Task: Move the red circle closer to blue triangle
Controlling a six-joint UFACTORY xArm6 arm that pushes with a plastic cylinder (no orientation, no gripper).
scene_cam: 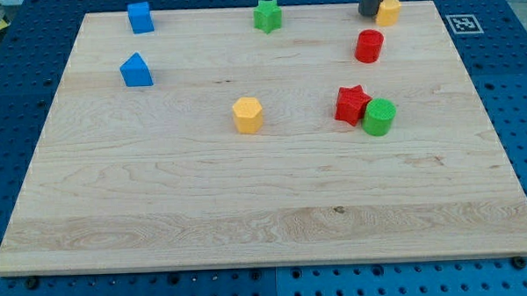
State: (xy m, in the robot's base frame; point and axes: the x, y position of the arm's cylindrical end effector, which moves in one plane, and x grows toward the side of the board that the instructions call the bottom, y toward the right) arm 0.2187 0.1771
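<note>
At the view's top right, my tip [369, 13] rests beside the yellow block [388, 9], just above the red circle [369, 46]. I have no claw (only a rod), holding nothing. Next I must get round to its right and push left toward the blue triangle [136, 71]. The green star [267, 15] sits near that path.

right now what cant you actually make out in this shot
- My tip: the rod is cut off by the view's top edge, so only its lower end shows.
- Yellow block: the rod covers its left side in the camera view; its shape is unclear, and so is whether my tip touches it.
- Red star and green circle: they overlap; contact cannot be confirmed.
</note>
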